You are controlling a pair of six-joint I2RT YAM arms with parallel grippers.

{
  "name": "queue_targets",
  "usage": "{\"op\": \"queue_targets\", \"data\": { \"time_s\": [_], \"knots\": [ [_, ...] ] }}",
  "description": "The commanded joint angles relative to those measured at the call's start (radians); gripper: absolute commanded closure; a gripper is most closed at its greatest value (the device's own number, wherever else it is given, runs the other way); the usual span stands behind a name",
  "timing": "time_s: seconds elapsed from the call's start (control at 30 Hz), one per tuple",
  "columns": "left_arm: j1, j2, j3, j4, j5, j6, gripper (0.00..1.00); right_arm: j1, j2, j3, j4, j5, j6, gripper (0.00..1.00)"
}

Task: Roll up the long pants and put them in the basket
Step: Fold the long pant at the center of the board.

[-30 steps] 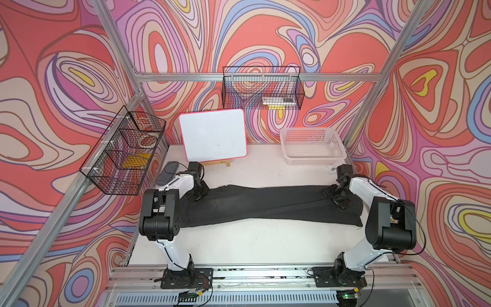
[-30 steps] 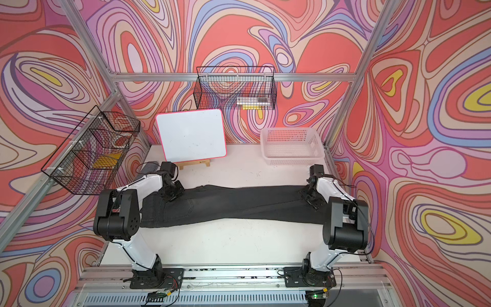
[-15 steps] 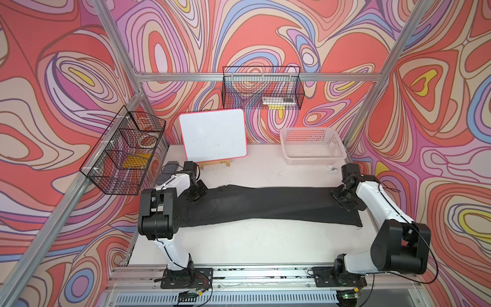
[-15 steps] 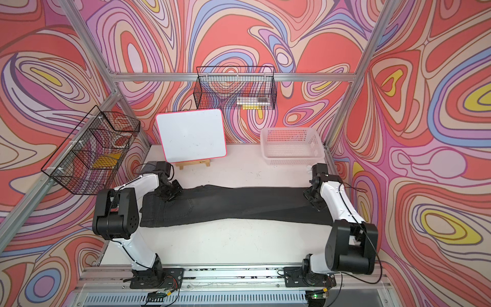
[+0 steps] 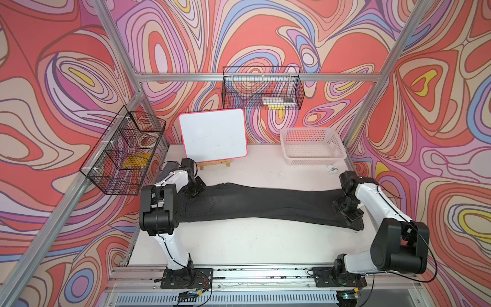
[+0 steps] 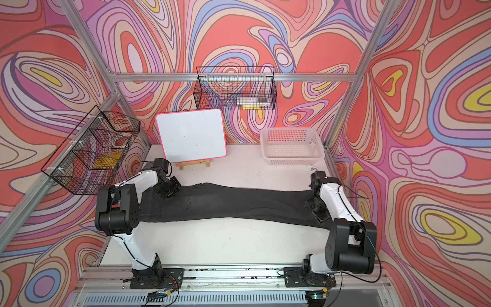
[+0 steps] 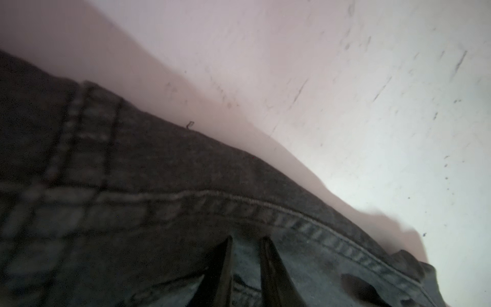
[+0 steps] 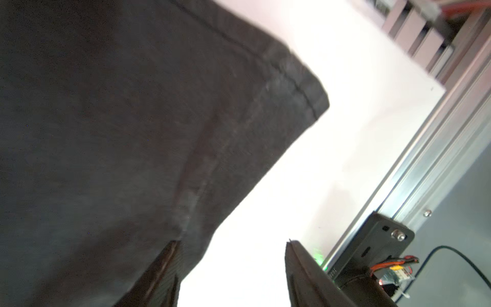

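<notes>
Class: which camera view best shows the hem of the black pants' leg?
The right wrist view: the hem of the pants is close, stitching visible. Both top views show it small and distant. The left wrist view shows only other seams.

A pink-edged whiteboard (image 5: pixel 214 137) leans on a wooden easel (image 5: pixel 214 164) at the table's (image 5: pixel 252 239) back, near a white plastic basket (image 5: pixel 316 160) (white clip (image 5: pixel 332 169) just beside it). Wall-hung wire baskets (image 5: pixel 261 89) hold something yellow, perhaps cards.
</notes>
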Motion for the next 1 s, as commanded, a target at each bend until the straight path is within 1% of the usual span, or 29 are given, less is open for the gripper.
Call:
{"op": "queue_targets", "data": {
  "time_s": [0.0,0.1,0.17,0.23,0.27,0.33,0.4,0.47,0.53,0.57,0.7,0.77,0.87,0.93,0.97],
  "knots": [
    [0.012,0.027,0.025,-0.027,-0.029,0.013,0.76,0.007,0.054,0.111,-0.009,0.021,-0.045,0.38],
    [0.009,0.018,0.035,-0.040,-0.040,0.031,0.76,0.050,0.080,0.121,0.041,-0.008,-0.028,0.40],
    [0.006,0.011,0.035,-0.041,-0.056,0.038,0.76,0.058,0.111,0.081,0.117,-0.059,-0.032,0.47],
    [0.006,0.015,0.038,-0.050,-0.062,0.040,0.76,0.066,0.145,0.012,0.177,-0.109,-0.013,0.57],
    [0.006,0.016,0.041,-0.056,-0.064,0.041,0.76,0.074,0.158,-0.025,0.180,-0.109,0.009,0.61],
    [0.006,0.013,0.038,-0.061,-0.077,0.041,0.76,0.076,0.155,-0.112,0.169,-0.118,0.058,0.64],
    [0.008,0.007,0.033,-0.061,-0.089,0.040,0.76,0.068,0.115,-0.191,0.128,-0.078,0.104,0.65],
    [0.008,0.013,0.035,-0.057,-0.087,0.034,0.76,0.039,0.091,-0.232,0.104,-0.041,0.122,0.63],
    [0.009,0.022,0.040,-0.058,-0.084,0.027,0.76,-0.005,0.078,-0.240,0.097,-0.029,0.125,0.61],
    [0.009,0.026,0.045,-0.058,-0.084,0.027,0.76,-0.026,0.073,-0.233,0.095,-0.014,0.126,0.58],
    [0.017,0.035,0.051,-0.055,-0.083,0.025,0.76,-0.102,0.086,-0.137,0.063,0.052,0.090,0.53],
    [0.018,0.039,0.060,-0.058,-0.080,0.030,0.75,-0.102,0.074,-0.043,0.041,0.102,0.059,0.51],
    [0.018,0.045,0.074,-0.061,-0.066,0.034,0.75,-0.083,0.099,0.082,0.059,0.075,-0.018,0.48],
    [0.019,0.047,0.082,-0.067,-0.065,0.035,0.75,-0.027,0.144,0.129,0.063,0.060,-0.024,0.46],
    [0.018,0.046,0.084,-0.071,-0.065,0.038,0.75,0.022,0.161,0.140,0.077,0.053,-0.018,0.46]
  ]
}}
